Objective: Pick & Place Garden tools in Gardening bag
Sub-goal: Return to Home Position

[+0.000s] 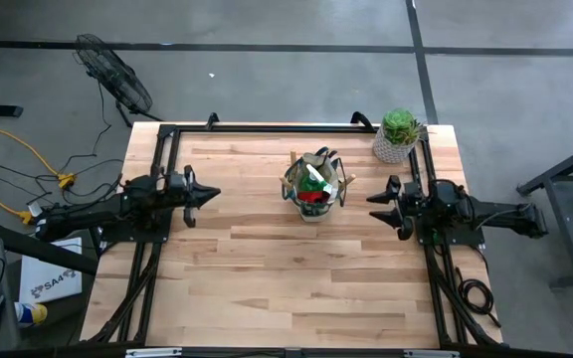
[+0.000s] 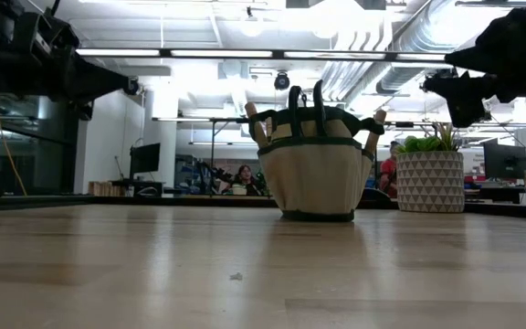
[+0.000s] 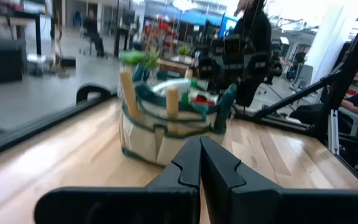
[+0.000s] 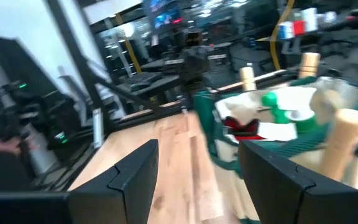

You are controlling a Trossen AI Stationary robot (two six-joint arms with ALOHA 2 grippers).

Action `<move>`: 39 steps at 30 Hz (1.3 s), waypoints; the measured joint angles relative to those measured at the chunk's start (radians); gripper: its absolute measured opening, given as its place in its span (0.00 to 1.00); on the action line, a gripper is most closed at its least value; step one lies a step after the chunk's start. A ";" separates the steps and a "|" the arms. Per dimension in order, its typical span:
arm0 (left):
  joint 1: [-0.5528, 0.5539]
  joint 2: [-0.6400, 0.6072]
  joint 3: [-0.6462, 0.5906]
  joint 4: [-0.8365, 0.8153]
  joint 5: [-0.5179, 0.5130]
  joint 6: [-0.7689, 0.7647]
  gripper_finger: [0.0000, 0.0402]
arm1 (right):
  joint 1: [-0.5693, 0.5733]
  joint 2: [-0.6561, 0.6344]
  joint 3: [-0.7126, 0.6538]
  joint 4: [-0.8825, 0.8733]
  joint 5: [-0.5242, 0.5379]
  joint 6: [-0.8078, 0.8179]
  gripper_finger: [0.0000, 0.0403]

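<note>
The bag (image 2: pixel 313 183) sits on the bench (image 1: pixel 267 268) with the tools (image 3: pixel 171 101) inside, so the job looks done. Both arms wait at the sides. The left pincer (image 3: pixel 199 142) is closed; the right pincer (image 4: pixel 197 152) is open and empty.

The left arm (image 1: pixel 107 209) and right arm (image 1: pixel 485 214) are matte black and angular; the left end effector (image 1: pixel 210 194) and right end effector (image 1: pixel 386 209) each bear two tapered black fingers (image 4: pixel 135 174).

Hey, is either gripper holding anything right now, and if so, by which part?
Nothing is held. The left gripper is shut on nothing, the right gripper is open and empty, and both are apart from the gardening bag.
</note>
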 joint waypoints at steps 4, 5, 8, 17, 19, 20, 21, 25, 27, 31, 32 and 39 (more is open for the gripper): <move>0.000 0.000 0.000 0.032 0.000 0.031 0.00 | 0.000 0.000 0.000 0.004 -0.020 -0.025 0.53; 0.000 0.000 0.000 0.032 0.000 0.035 0.00 | 0.000 0.000 0.000 0.004 -0.018 -0.031 0.53; 0.000 0.000 0.000 0.027 0.000 0.030 0.00 | 0.000 0.000 0.000 0.003 -0.018 -0.043 0.53; 0.000 0.000 0.000 -0.019 0.000 0.013 0.00 | 0.000 0.000 0.000 0.003 -0.019 -0.043 0.53; 0.000 0.000 0.000 -0.026 0.000 0.013 0.00 | 0.000 0.000 0.000 0.002 -0.019 -0.043 0.53; 0.000 0.000 0.000 -0.032 0.000 0.013 0.00 | 0.000 0.000 0.000 0.002 -0.019 -0.043 0.53; 0.000 0.000 0.000 -0.038 0.000 0.013 0.00 | 0.000 0.000 0.000 0.002 -0.019 -0.043 0.53; 0.000 0.000 0.000 -0.046 0.000 0.013 0.00 | 0.000 0.000 0.000 0.002 -0.019 -0.040 0.53; 0.000 0.000 0.000 -0.048 0.000 0.013 0.00 | 0.000 0.000 0.000 0.001 -0.019 -0.040 0.53; 0.000 0.000 0.000 -0.048 0.000 0.013 0.00 | 0.000 0.000 0.000 0.001 -0.019 -0.040 0.53; 0.000 0.000 0.000 -0.048 0.000 0.013 0.00 | 0.000 0.000 0.000 0.001 -0.019 -0.040 0.53; 0.000 0.000 0.000 -0.048 0.000 0.013 0.00 | 0.000 0.000 0.000 0.001 -0.019 -0.040 0.53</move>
